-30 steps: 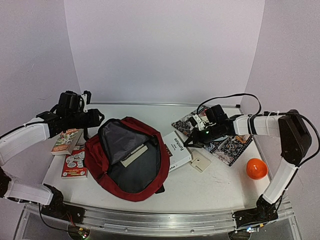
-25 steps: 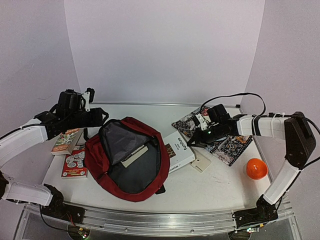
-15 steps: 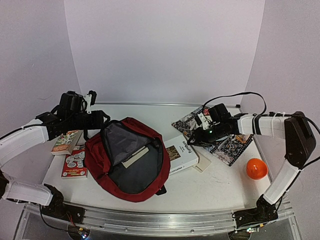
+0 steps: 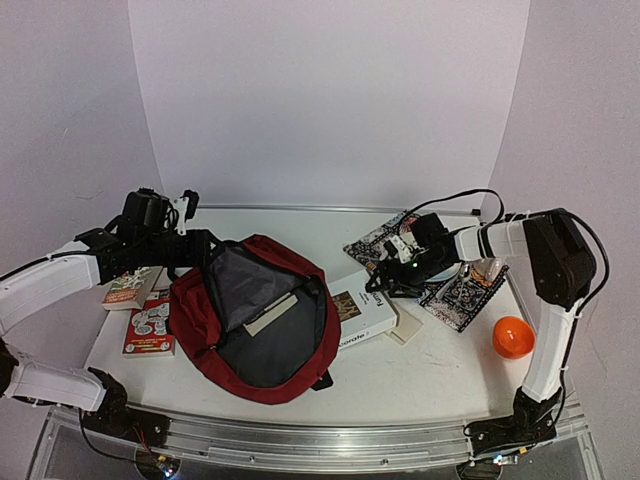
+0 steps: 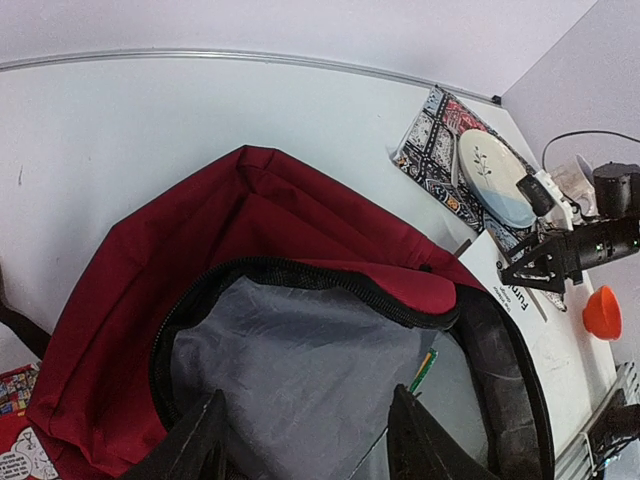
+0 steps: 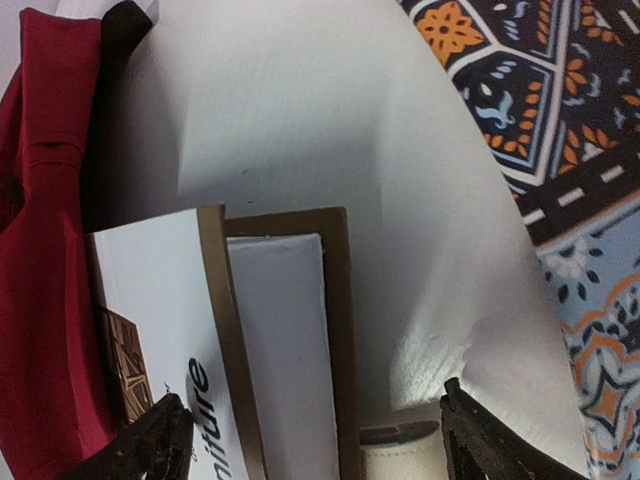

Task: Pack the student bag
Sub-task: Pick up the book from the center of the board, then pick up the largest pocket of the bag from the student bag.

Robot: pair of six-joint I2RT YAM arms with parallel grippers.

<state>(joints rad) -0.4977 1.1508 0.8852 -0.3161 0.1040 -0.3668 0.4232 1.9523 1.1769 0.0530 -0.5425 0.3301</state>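
The dark red student bag [image 4: 205, 322] lies unzipped mid-table, its grey lining [image 5: 300, 370] showing. A beige flat book [image 4: 270, 312] and a green pencil [image 5: 422, 370] lie inside. My left gripper [image 4: 196, 246] hovers at the bag's upper left rim. In the left wrist view this gripper [image 5: 305, 452] is open, with lining and the green pencil beyond its fingers. A white book [image 4: 362, 310] rests against the bag's right edge. Over that book's far corner my right gripper [image 4: 385, 280] stands open. In the right wrist view the right gripper [image 6: 320, 445] spans the white book [image 6: 275, 340], holding nothing.
A patterned cloth [image 4: 455, 290] lies at back right with a pale plate [image 5: 495, 180] on it. An orange bowl [image 4: 513, 337] sits right of it. A small beige pad [image 4: 405, 325] lies beside the white book. Two colourful books [image 4: 130, 285] [image 4: 150, 325] lie left of the bag.
My right gripper now stands wide open astride the white book, after shifting it beside the bag. My left gripper has moved right to the bag's rim.
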